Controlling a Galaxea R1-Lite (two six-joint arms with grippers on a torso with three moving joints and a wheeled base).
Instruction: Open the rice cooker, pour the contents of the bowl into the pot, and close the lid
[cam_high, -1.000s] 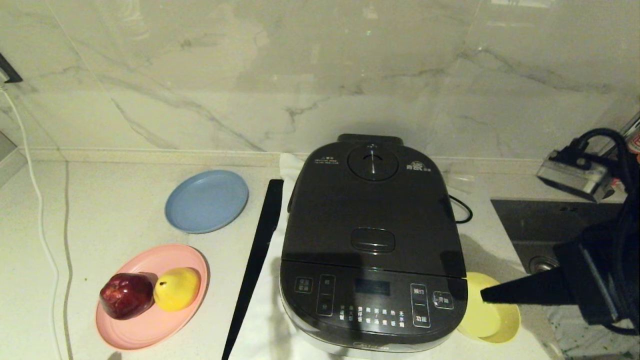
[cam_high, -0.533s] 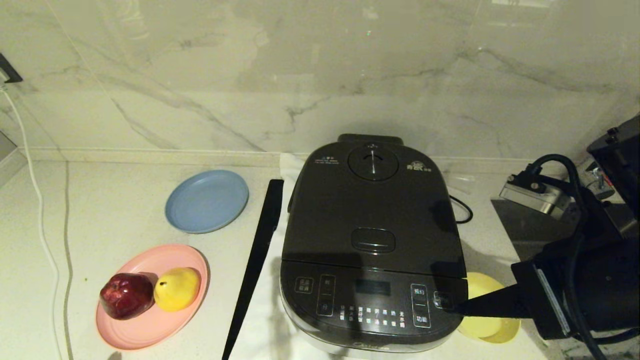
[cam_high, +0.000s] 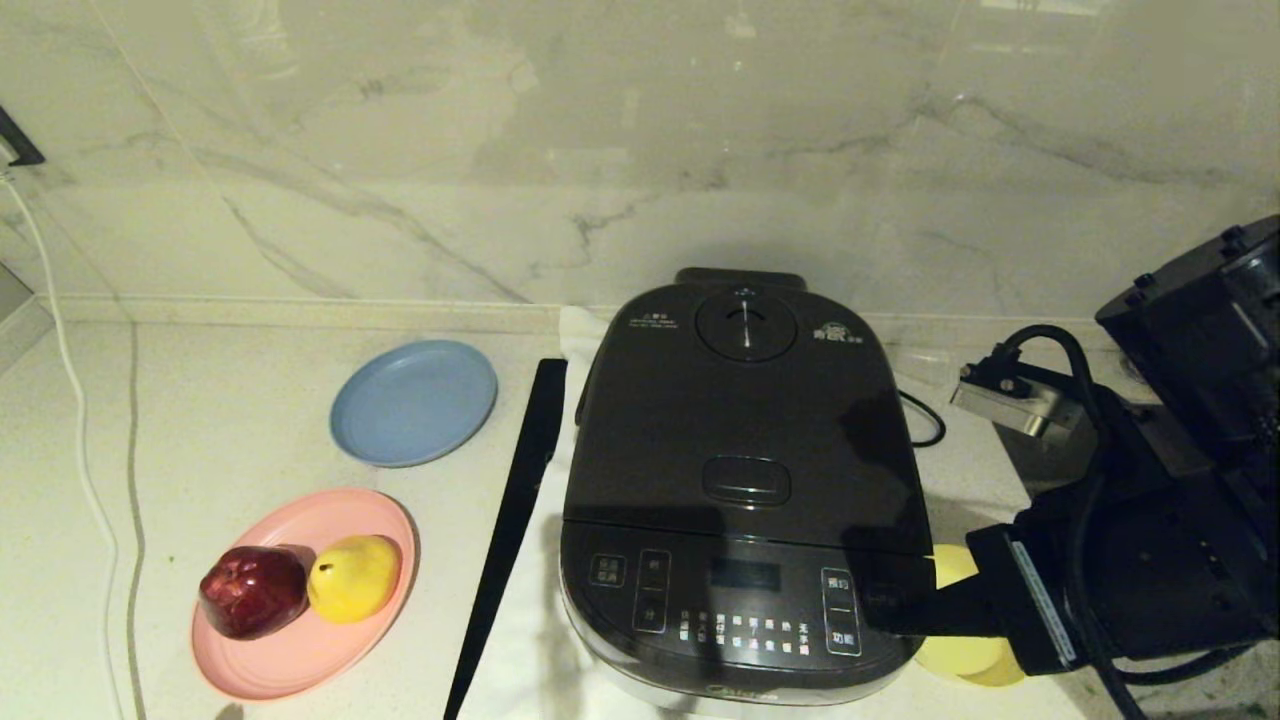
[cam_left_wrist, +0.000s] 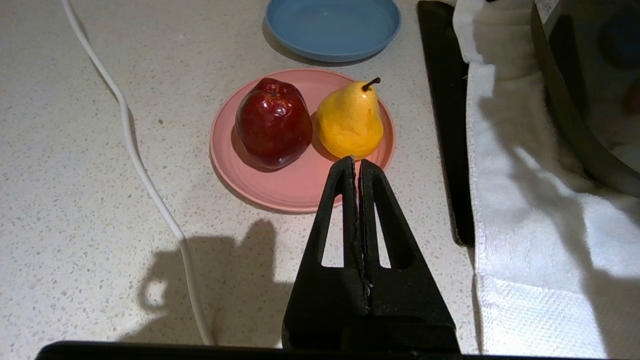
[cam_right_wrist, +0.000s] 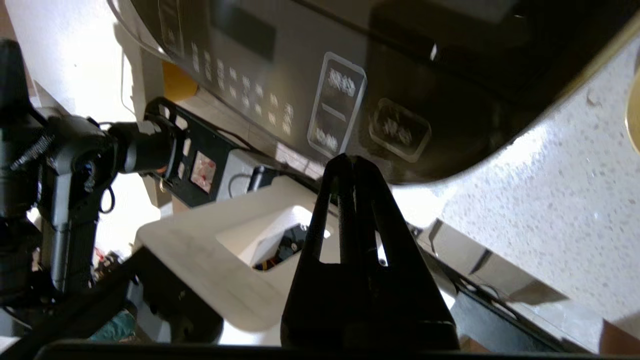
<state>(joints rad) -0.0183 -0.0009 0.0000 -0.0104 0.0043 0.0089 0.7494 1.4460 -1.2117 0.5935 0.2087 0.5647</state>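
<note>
Fruit fills the pink plate left of the rice cooker: a red apple and a yellow pear. The cooker's lid is down. Clenched, the right gripper sits at its front panel, over the yellow bowl. The left gripper, also clenched, hovers near the plate.

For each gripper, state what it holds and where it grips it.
Nothing is held. The right gripper is shut empty by the rice cooker; the left gripper is shut empty too.

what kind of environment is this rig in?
Most likely a home-style kitchen counter: a speckled stone countertop with a marble backsplash, a rice cooker on a white towel, and fruit on a pink plate.
</note>
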